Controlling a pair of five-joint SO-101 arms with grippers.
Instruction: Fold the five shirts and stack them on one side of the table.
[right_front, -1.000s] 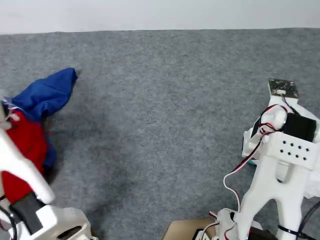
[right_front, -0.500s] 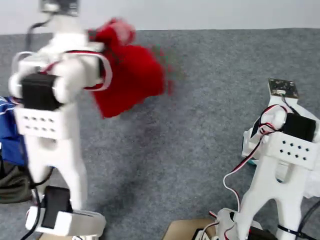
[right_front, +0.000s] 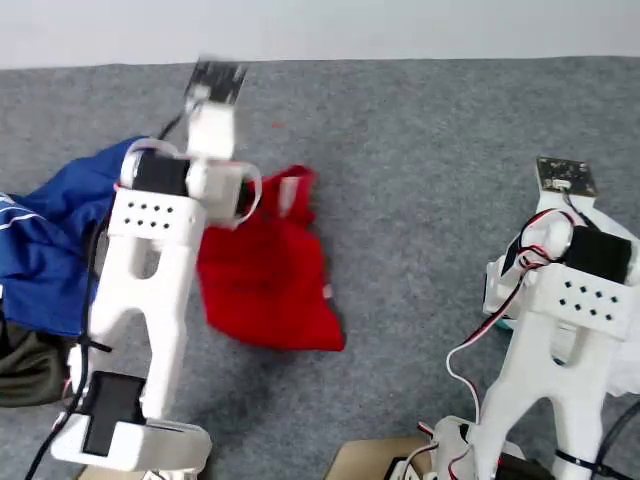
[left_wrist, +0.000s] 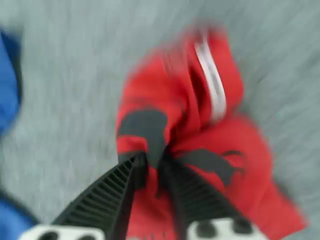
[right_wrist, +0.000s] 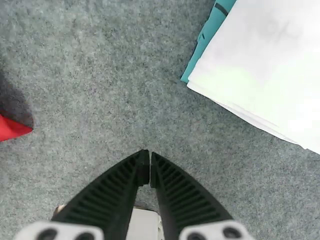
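My left gripper (left_wrist: 152, 165) has its ribbed black fingers (left_wrist: 112, 192) parting over a bunched fold of the red shirt (left_wrist: 215, 150), letting go of soft knit at a dark printed patch. Beyond the fingertips the cloth rumples upward to a white-edged neckline. In the high view the red shirt (right_front: 265, 280) lies crumpled beside my left arm, near the middle of the table, its lower hem spread into a rough wedge on the grey felt cover (right_front: 420, 150).

My right gripper (right_wrist: 150, 155) is pressed together with nothing in it, poised over the nubbly felt. Past its tips a flat, smooth white shirt (right_wrist: 265, 75) lies folded on a teal shirt (right_wrist: 210, 40), whose edge peeks out from under it.

At the table's left edge a blue shirt (right_front: 50, 240) lies in loose folds, and nearer the left arm's base a dark olive garment (right_front: 25, 365) sits in a heap against it.
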